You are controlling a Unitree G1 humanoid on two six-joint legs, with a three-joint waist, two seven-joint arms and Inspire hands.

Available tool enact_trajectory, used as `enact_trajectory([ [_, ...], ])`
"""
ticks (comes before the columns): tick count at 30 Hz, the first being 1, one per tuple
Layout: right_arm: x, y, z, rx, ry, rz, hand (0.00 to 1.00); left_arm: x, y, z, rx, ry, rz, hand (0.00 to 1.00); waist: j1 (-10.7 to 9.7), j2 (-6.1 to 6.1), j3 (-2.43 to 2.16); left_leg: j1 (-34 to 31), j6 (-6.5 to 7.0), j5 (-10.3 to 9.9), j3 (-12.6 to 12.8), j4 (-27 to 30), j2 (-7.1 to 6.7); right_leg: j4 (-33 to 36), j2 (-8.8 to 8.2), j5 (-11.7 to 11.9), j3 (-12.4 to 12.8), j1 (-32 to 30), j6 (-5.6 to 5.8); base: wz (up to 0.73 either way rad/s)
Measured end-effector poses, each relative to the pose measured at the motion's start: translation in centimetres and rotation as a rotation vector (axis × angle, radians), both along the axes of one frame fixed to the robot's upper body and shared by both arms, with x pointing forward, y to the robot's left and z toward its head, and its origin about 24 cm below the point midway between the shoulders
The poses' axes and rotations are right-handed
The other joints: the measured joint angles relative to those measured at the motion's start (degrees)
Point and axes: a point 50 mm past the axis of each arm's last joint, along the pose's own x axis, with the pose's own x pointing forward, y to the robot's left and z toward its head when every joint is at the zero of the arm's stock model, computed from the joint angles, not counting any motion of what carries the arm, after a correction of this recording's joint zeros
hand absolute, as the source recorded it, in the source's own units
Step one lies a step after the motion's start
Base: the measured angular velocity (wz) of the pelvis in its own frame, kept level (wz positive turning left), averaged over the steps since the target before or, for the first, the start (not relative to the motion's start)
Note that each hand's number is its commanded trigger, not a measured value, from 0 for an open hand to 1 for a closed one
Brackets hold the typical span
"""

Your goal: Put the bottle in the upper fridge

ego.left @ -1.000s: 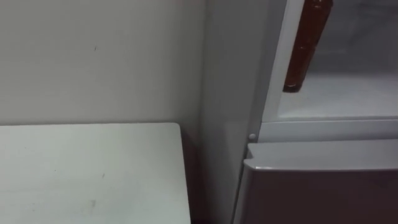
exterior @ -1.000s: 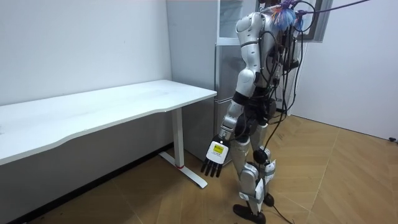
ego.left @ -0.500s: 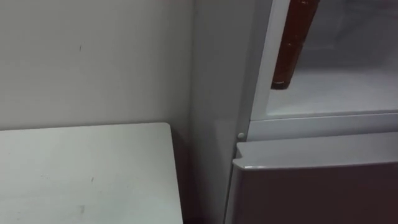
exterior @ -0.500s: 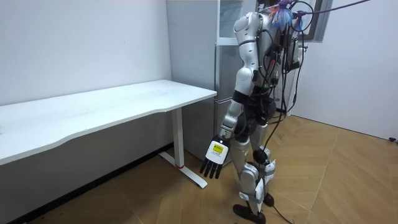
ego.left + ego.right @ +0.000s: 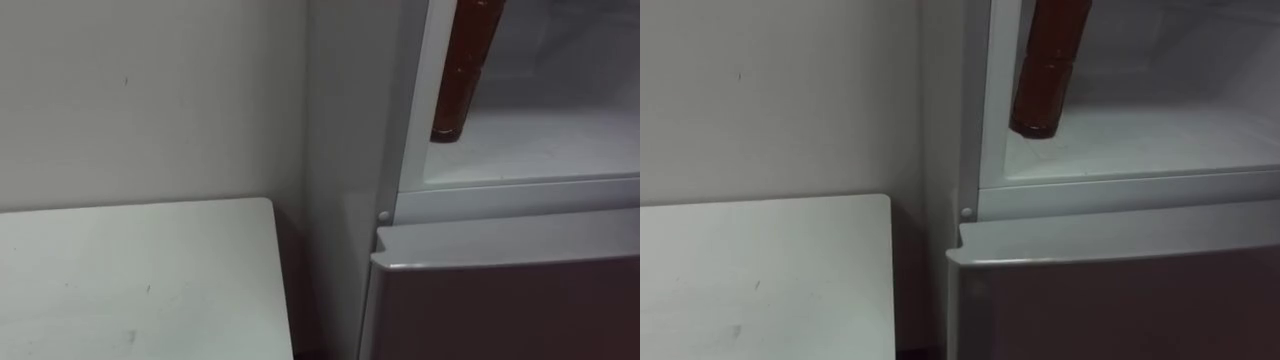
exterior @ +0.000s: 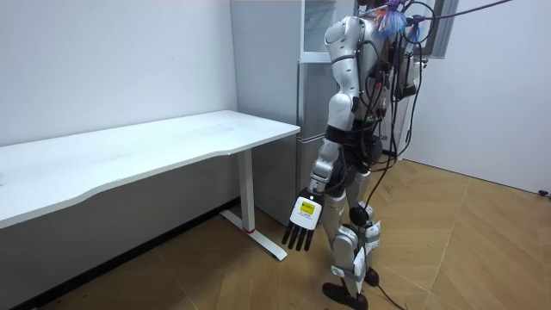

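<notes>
Left eye view: a brown bottle [image 5: 462, 70] stands inside the upper fridge [image 5: 500, 192], its lower end on the white floor, near the left wall. A white tabletop [image 5: 130, 280] lies left. The left hand [image 6: 301, 226] hangs beside the thigh, fingers straight, empty.

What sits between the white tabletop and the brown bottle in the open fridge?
In the left eye view, the grey fridge's side wall and its white front frame separate the white tabletop from the brown bottle.
</notes>
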Motion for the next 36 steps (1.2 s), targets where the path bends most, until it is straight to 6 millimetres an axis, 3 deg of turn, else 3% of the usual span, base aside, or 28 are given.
enact_trajectory([
  [13, 0.7, 0.9, -0.6, 0.016, 0.032, 0.008, 0.0, 0.3, -0.2, -0.2, -0.014, -0.017, -0.001, 0.0, 0.4, -1.18, 0.06, 0.6, -0.01, 0.0, 0.4, 0.0, -0.14, 0.1, -0.05, -0.5, 0.5, -0.2, -0.05, -0.02],
  [16, 1.0, 1.2, -0.8, 0.02, 0.038, 0.025, 0.0, 0.7, -0.3, -0.3, -0.018, -0.021, -0.002, 0.0, 1.7, -1.33, 0.15, 1.0, -0.01, 0.0, 1.5, 0.0, -0.07, 0.6, 0.11, -0.5, 2.0, -0.2, -0.06, -0.21],
  [21, 1.6, 1.8, -0.9, 0.022, 0.041, 0.062, 0.0, 1.0, -0.5, -0.4, -0.024, -0.031, -0.004, 0.0, 2.3, -1.34, 0.18, 0.9, 0.04, 0.0, 1.7, -0.1, -0.08, 0.6, 0.18, -0.4, 2.4, -0.7, 0.0, -0.07],
  [33, 4.2, 5.8, -0.5, -0.057, 0.013, 0.336, 0.0, 1.0, -1.4, -0.7, -0.054, 0.006, -0.085, 0.0, 3.2, 1.33, -0.35, 0.2, 0.05, 0.0, 1.8, 0.0, 0.37, 0.6, 0.76, 0.8, 3.1, -1.2, -0.49, -0.04],
  [36, 5.0, 6.6, -0.5, -0.091, 0.029, 0.421, 0.0, 1.2, -1.7, -0.8, -0.064, 0.014, -0.11, 0.0, 4.5, 1.68, -0.39, 0.2, 0.05, 0.0, 1.8, 0.0, 0.45, 0.6, 0.81, 1.0, 3.2, -1.2, -0.56, -0.01],
])
